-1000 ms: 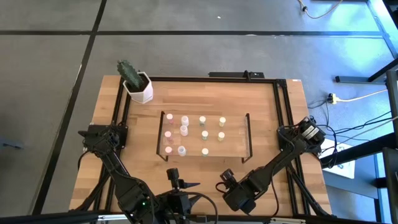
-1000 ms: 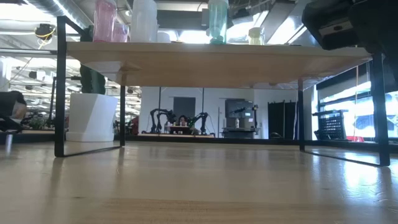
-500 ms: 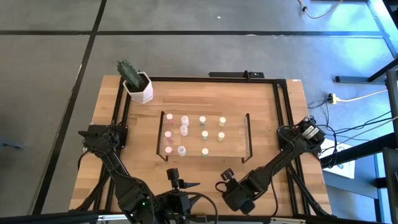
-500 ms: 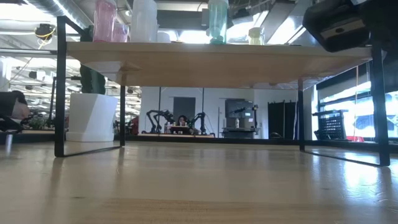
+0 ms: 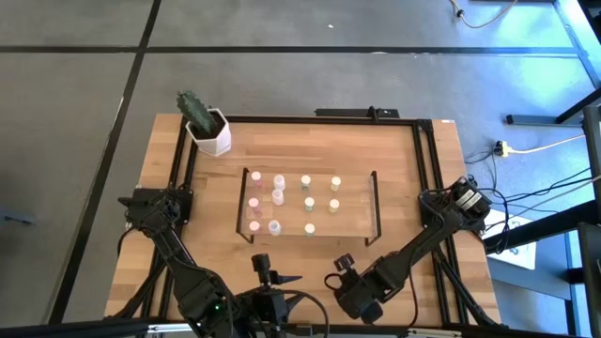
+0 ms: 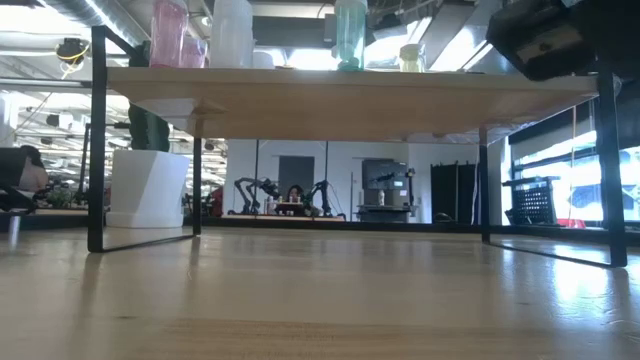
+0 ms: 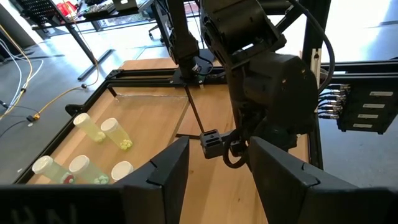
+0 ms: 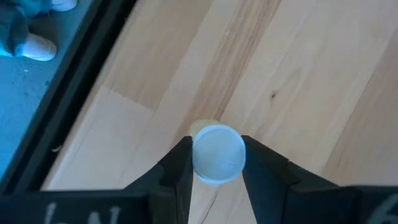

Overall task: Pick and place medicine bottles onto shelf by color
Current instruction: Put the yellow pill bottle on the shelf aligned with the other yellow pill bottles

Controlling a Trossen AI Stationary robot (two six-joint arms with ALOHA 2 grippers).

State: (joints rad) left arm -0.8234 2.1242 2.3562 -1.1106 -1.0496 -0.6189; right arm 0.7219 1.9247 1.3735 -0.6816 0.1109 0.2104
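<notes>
Bottle [image 8: 217,154] (pale cap) between right pincer [image 8: 216,163] fingers, clamped

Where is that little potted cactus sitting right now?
In the high view the cactus pot stands at the table's far left corner, beyond the shelf with its medicine bottles, well away from both arms.

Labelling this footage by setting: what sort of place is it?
Probably a robotics lab or workshop: another pair of robot arms stands on a bench across the room, cables trail over the bare floor, and exposed ducting runs overhead.
</notes>
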